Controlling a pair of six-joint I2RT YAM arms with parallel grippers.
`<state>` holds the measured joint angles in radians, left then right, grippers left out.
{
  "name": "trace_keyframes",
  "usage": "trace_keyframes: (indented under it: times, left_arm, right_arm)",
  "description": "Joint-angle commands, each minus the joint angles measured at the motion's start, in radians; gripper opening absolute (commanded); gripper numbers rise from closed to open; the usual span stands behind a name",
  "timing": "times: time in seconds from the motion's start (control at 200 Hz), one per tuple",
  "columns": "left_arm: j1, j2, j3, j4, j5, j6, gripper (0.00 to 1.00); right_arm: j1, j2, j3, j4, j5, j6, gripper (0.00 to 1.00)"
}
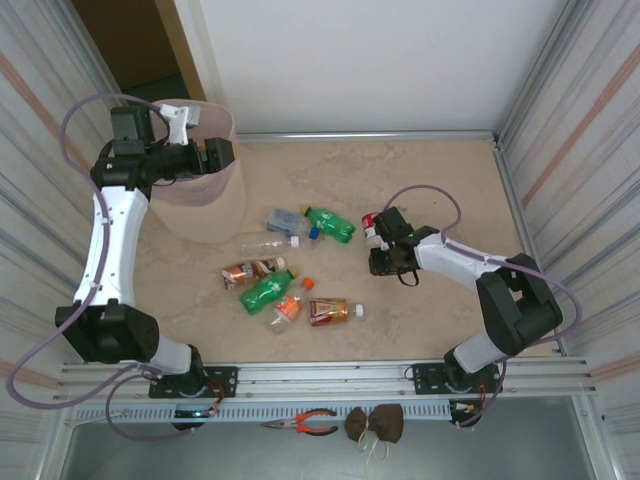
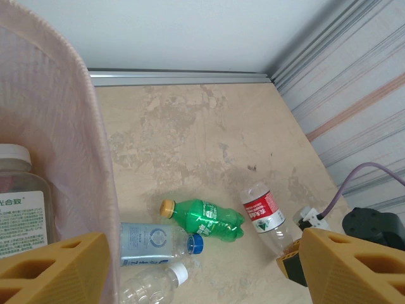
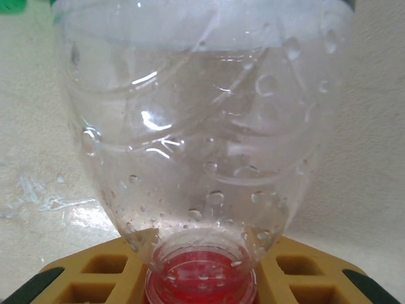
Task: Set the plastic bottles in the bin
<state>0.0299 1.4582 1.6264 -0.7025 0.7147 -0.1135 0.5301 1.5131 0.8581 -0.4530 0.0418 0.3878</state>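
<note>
right gripper (image 3: 202, 269) pinches the clear red-capped bottle (image 3: 202, 126) at its stiff neck, body ahead of it on the bench (image 3: 380, 126): light, thin-walled, droplet-wet, probably slippery; left gripper (image 2: 202, 247) spread, bin (image 2: 50, 158) just to its left.

Left gripper (image 1: 220, 155) spread wide at upper left, arm stretched up — right gripper (image 1: 378, 240), right of centre, pinches the clear bottle (image 3: 202, 126) by its neck

The clear bottle (image 3: 202, 126) runs off the top edge, its red cap (image 3: 201, 282) cut by the bottom.
</note>
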Motion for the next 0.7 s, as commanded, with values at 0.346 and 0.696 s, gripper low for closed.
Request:
trace_keyframes:
  times: [0.346,0.696]
  left_arm:
    - [-0.036,0.0,0.042,0.009,0.072,0.022,0.79]
    - [-0.137,0.014,0.143,-0.152,0.089,0.142,0.8]
  right_arm:
    - [0.016,-0.31,0.003,0.031,0.059,-0.465,0.28]
    - [0.02,-0.435,0.112,0.016,-0.011,-1.227,0.27]
